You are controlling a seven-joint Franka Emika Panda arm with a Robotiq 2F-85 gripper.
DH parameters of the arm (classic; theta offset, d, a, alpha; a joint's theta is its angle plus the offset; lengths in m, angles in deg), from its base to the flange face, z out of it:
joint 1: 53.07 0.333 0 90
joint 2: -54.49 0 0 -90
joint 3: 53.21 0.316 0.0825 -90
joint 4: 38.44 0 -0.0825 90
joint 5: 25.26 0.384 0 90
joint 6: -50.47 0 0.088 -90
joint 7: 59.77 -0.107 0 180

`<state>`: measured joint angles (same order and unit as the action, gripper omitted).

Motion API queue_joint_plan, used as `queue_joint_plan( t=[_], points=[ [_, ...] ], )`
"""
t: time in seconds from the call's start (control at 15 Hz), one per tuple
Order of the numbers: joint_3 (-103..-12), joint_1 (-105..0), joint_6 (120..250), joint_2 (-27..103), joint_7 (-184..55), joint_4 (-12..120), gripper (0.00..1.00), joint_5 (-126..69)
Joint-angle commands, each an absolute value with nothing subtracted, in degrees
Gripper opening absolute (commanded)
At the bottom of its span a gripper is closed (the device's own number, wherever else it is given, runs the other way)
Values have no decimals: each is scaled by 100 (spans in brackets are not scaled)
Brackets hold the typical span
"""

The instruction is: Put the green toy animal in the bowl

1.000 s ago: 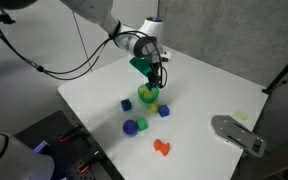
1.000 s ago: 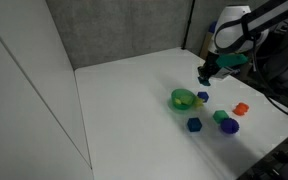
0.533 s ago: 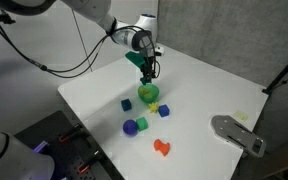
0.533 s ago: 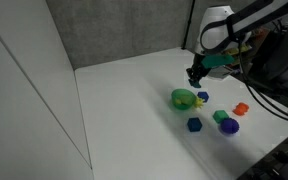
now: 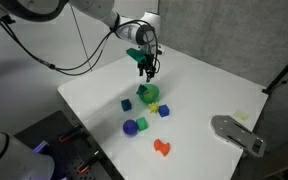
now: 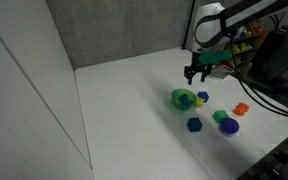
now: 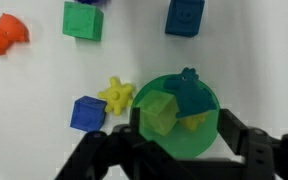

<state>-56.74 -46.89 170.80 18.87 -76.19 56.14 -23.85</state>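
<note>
In an exterior view, the hand (image 5: pixel 147 70) hangs over the white counter (image 5: pixel 214 90), fingers apart and holding nothing, with the bowl (image 5: pixel 149 95) directly beneath it. One blue cube (image 5: pixel 126 104) and another blue cube (image 5: pixel 164 111) flank the bowl. The purple ball (image 5: pixel 131 127) and the orange toy (image 5: pixel 162 147) lie nearer the front edge. Bare counter stretches behind and to the side.

In an exterior view from the opposite quarter, the hand (image 6: pixel 195 75) again stands clear above the bowl (image 6: pixel 184 98), not touching it. The bowl's contents are too small to read here.

The wrist view looks straight down. The green toy animal (image 7: pixel 189 92) lies inside the bowl (image 7: pixel 212 140), against its far rim, beside a lighter green piece (image 7: pixel 156 112). The hand (image 7: pixel 178 125) hangs high above the bowl, its spread fingers (image 7: pixel 252 150) well clear of the rim. A yellow star-shaped toy (image 7: pixel 116 96) touches the bowl's edge. The toy appears delivered, and a straight lift looks unobstructed.
</note>
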Motion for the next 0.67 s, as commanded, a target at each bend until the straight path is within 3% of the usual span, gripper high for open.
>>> queue_joint_plan(
  t=[0.0, 0.6],
  points=[
    [-5600, -4851, 16611, 1974, -7573, 5336, 100, -2318],
    [-5610, -5280, 16304, 3036, -6888, 5897, 100, -2315]
  ],
)
